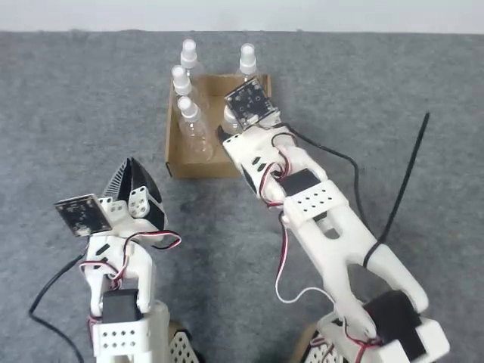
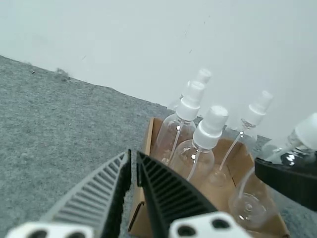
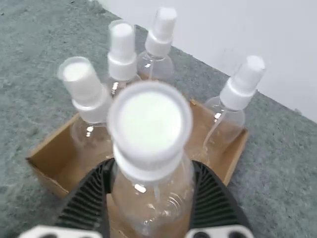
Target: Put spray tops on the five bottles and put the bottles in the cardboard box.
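Left claw point(image 2: 132, 159): closed tight on nothing, to the left of the cardboard box point(image 1: 172, 144), apart from it, above the grey bench point(image 1: 68, 98).
Held bottle point(image 3: 148, 129): between the right claw's jaws, over the box's near part; clear, upright, with a white spray top.
Right claw point(image 3: 150, 198): parted to the bottle's width, clasping its body.
Other bottles point(image 3: 86, 99): four, clear, white-topped, upright, beyond the held one.
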{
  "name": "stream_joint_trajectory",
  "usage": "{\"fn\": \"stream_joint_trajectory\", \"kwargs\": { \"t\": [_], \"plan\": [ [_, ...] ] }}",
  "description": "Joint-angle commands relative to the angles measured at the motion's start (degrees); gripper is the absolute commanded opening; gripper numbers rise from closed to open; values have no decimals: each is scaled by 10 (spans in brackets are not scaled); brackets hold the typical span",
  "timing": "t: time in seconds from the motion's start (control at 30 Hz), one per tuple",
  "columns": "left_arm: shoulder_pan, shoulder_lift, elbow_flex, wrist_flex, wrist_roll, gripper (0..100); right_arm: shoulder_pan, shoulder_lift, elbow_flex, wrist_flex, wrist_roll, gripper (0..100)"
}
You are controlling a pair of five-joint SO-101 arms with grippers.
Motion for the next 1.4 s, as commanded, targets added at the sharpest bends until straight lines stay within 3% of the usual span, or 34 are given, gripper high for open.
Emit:
{"fn": "stream_joint_trajectory", "kwargs": {
  "t": [0.0, 0.2, 0.4, 1.13, 1.37],
  "plan": [
    [-1, -7, -7, 3, -6, 12, 17, -11, -33, -16, -26, 6],
    [-1, -7, -7, 3, -6, 12, 17, -10, -33, -16, -115, 9],
    [-1, -7, -7, 3, -6, 12, 17, 16, -33, -17, -117, 9],
    [-1, -7, -7, 4, -6, 12, 35, 167, -34, -167, -113, 9],
    [-1, -7, -7, 4, -6, 12, 48, 210, -62, -166, -113, 9]
  ]
}}
